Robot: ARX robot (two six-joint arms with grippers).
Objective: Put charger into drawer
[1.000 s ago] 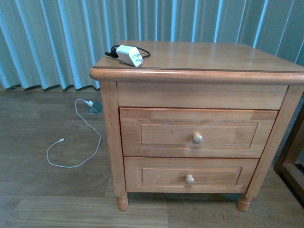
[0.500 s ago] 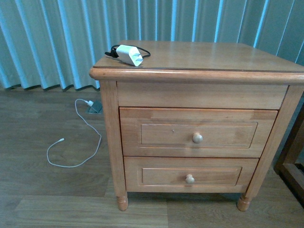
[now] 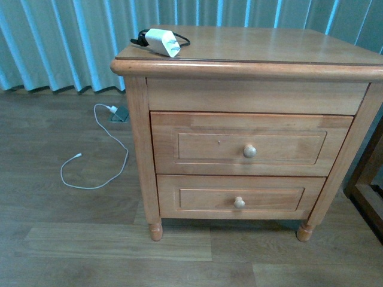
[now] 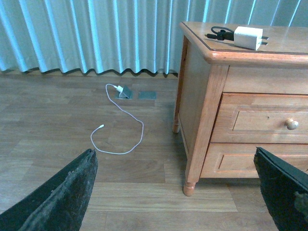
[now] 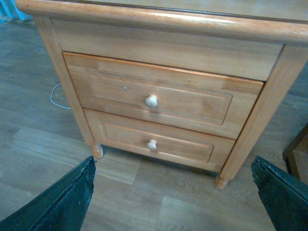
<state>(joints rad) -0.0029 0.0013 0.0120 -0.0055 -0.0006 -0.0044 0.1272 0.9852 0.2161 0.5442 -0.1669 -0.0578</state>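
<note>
The charger, a small white plug block with a black looped cord, lies on the near left corner of the nightstand top. It also shows in the left wrist view. The drawer, the taller upper one with a cream knob, is shut; it shows in the right wrist view too. My left gripper is open and empty, low over the floor, left of the nightstand. My right gripper is open and empty in front of the drawers. Neither gripper shows in the front view.
The shallower lower drawer is shut. A long thin white cable loops on the wood floor left of the nightstand, plugged in near the curtain. Dark furniture stands at the right edge.
The front view has shifted: the nightstand now sits higher in the picture and more floor shows. The charger and drawers have not moved on the nightstand.
</note>
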